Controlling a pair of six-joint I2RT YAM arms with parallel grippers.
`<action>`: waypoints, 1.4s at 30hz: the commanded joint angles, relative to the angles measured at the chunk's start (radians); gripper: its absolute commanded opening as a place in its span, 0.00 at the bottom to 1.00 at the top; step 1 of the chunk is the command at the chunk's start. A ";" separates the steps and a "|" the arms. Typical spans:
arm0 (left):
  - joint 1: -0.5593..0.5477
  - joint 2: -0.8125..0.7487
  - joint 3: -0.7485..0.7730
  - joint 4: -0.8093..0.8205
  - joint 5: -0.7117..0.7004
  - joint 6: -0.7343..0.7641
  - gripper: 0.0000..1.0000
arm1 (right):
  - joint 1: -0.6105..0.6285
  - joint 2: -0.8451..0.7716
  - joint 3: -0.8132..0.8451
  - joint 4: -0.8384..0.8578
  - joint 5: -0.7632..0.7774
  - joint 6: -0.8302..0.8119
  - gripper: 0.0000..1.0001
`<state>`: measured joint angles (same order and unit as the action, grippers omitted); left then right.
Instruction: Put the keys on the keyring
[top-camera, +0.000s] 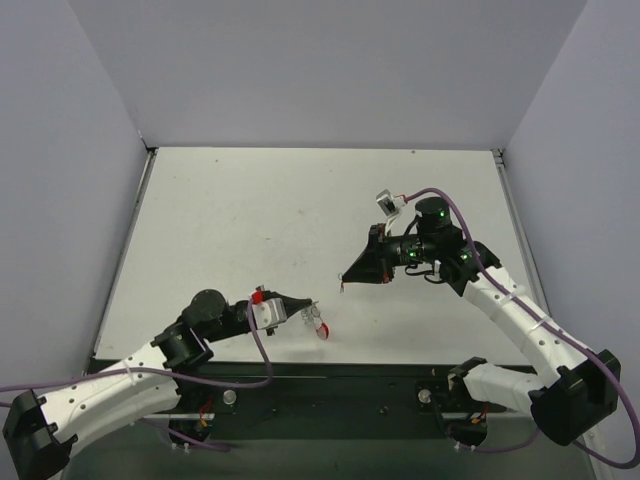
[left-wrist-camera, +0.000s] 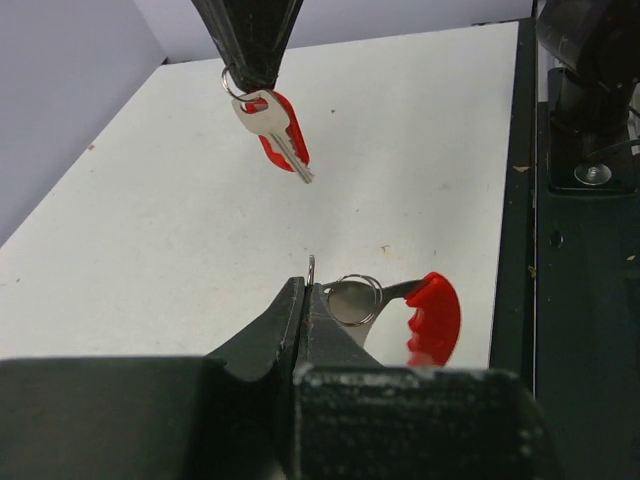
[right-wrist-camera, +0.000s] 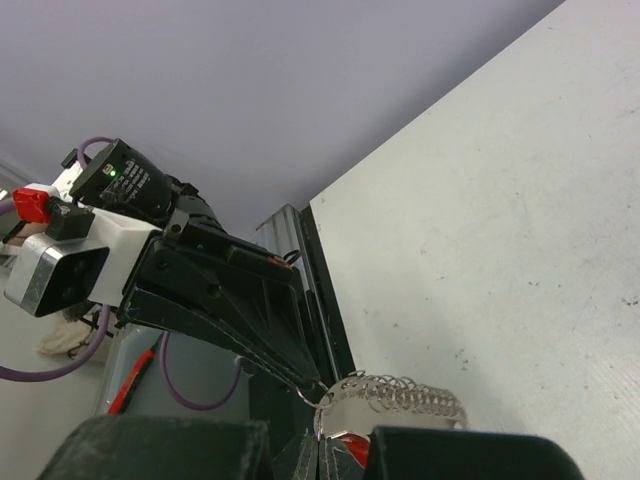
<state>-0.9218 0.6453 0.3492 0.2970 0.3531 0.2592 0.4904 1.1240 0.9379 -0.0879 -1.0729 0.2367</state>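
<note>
**A:** Table (top-camera: 300, 220): white, with walls on three sides. The left arm (top-camera: 130, 380) reaches in from the near-left corner. The right arm (top-camera: 520, 320) bends in from the near-right.

**B:** Grippers?

**A:** Left gripper (left-wrist-camera: 305, 292): fingers pressed together, with a thin wire edge standing up between the tips. Right gripper (top-camera: 344, 282): jaws closed too, pointing toward the left one. The two sets of tips are near each other but apart.

**B:** Carrying what?

**A:** The right one clamps the top of a silver key (left-wrist-camera: 270, 125) that has a red backing behind the blade. The key hangs free, tip down, above the table. A red-headed key (left-wrist-camera: 433, 318) sticks out to the right of the left fingers, close to the table's near edge.

**B:** And the keyring?

**A:** Keyring (left-wrist-camera: 355, 298): a small silver split ring, pinched at the left fingertips. Its round face shows just beside the right finger. The red-headed key's shaft meets it there. Whether the shaft is threaded through, I cannot tell.
</note>
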 joint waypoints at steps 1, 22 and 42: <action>-0.002 -0.064 0.094 -0.123 -0.078 0.026 0.00 | -0.007 0.011 0.002 0.022 -0.028 -0.016 0.00; -0.005 0.674 0.172 0.264 -0.016 0.063 0.00 | -0.055 -0.049 -0.045 -0.009 0.019 -0.013 0.00; -0.003 0.634 0.081 0.744 -0.022 -0.152 0.00 | -0.107 -0.064 -0.048 -0.015 0.031 0.001 0.00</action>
<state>-0.9249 1.3365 0.4854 0.8619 0.3668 0.1806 0.3912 1.0775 0.8783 -0.1177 -1.0348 0.2375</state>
